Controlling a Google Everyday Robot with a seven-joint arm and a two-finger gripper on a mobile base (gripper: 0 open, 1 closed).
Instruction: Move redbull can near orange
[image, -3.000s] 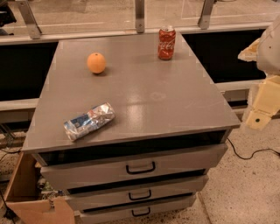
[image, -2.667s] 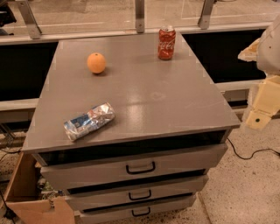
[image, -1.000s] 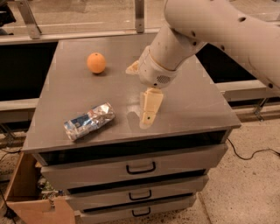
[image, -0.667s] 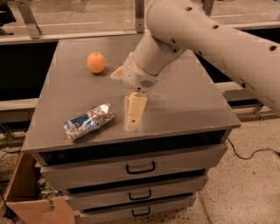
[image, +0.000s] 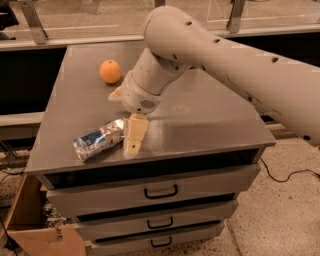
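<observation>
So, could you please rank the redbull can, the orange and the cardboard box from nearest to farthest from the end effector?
The end effector is low over the tabletop's front.
1. redbull can, lying just beside it.
2. orange, farther back on the tabletop.
3. cardboard box, low down at the picture's bottom left.

1. The arm (image: 235, 60) runs off my right edge; its base is out of sight.
2. It covers the middle of the table (image: 210, 120) at its far edge.
3. The gripper (image: 132, 142) hangs just right of the redbull can (image: 97, 140), near the table's near edge; I cannot tell whether they touch.
4. The cardboard box (image: 45, 235) at near left is cut by the bottom edge.
</observation>
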